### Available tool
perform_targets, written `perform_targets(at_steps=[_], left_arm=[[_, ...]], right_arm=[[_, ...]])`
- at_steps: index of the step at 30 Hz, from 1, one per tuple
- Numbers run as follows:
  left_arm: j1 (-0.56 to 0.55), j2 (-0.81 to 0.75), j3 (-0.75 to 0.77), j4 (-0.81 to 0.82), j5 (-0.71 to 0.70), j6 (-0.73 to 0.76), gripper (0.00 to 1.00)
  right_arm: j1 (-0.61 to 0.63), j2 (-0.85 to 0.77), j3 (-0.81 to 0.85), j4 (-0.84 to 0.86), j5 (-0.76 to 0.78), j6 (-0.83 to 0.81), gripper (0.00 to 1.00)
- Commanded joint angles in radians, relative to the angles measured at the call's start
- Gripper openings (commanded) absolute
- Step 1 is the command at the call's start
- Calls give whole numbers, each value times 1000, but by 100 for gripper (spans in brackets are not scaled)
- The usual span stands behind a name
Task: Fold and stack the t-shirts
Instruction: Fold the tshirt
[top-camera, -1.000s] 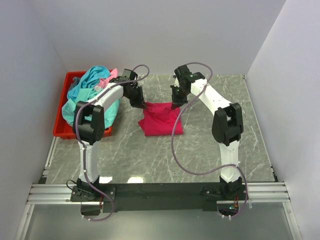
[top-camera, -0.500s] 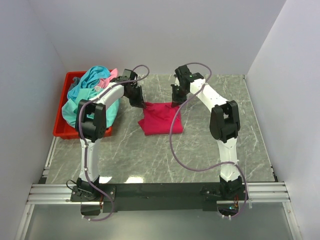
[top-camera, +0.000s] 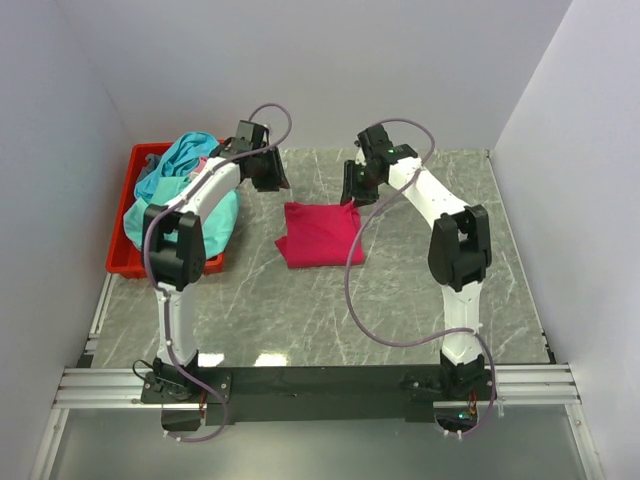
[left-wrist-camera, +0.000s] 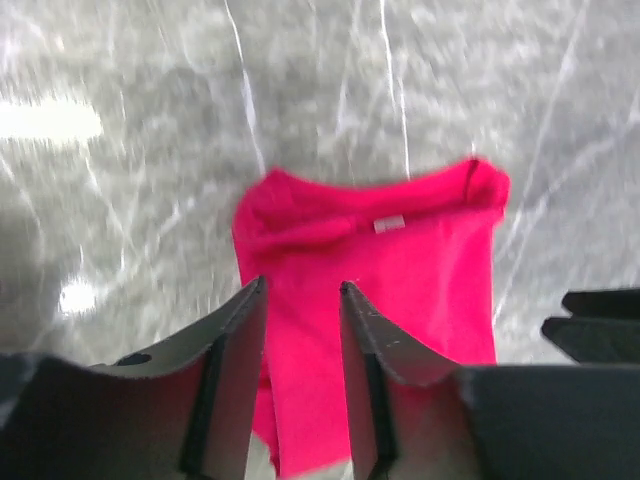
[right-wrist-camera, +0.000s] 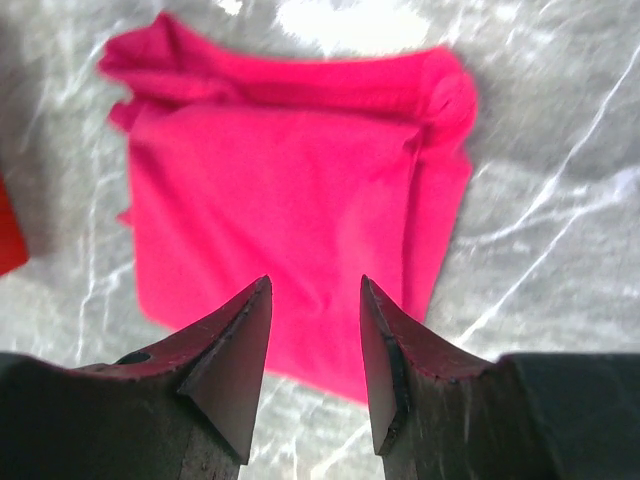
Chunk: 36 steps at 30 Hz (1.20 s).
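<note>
A magenta-red t-shirt (top-camera: 320, 235) lies folded into a rough rectangle on the marble table, with its collar end toward the back. My left gripper (top-camera: 270, 172) hovers above the shirt's far left corner, open and holding nothing. In the left wrist view the shirt (left-wrist-camera: 400, 270) shows through the gap of the left gripper (left-wrist-camera: 302, 285). My right gripper (top-camera: 355, 190) hangs over the far right corner, also open and empty. The right wrist view has the right gripper (right-wrist-camera: 315, 282) above the shirt (right-wrist-camera: 280, 190). Teal (top-camera: 185, 165) and pink (top-camera: 210, 160) t-shirts are heaped in the bin.
A red plastic bin (top-camera: 122, 245) stands at the table's left edge, with the teal cloth spilling over its right wall. White walls close in the back and both sides. Grey marble table (top-camera: 420, 290) surrounds the folded shirt.
Both grippers were shut on the magenta-red shirt's far corners. They have opened and let go, the left one rising a little and drawing back. The shirt now lies flat.
</note>
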Motion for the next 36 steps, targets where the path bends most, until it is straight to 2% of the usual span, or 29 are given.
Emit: perform_targets(at_steps=[1,6,10,15,20,26,36], left_arm=[[-18,-150,-85,80,58,11,40],[-104,-252,-282,127,196,110,38],[-157,-310,-442,191,331,88,35],[-200,-261,-536,214,416,82,36],[-216,-188,-574,177,394,113,34],[-216,-162,-603,139,299,147,34],[-211,-132,-588,144,271,128,34]], right_arm=[[15,-101,-39,40,-61,-24,47],[64,-79,-57,-25,-165,-47,46],[94,-85,-117,-51,-239,-71,45],[111,-79,-223,-60,-246,-93,45],[114,-50,-277,-78,-201,-110,44],[104,-5,-323,-82,-109,-99,44],[52,15,-366,-17,-92,-72,45]])
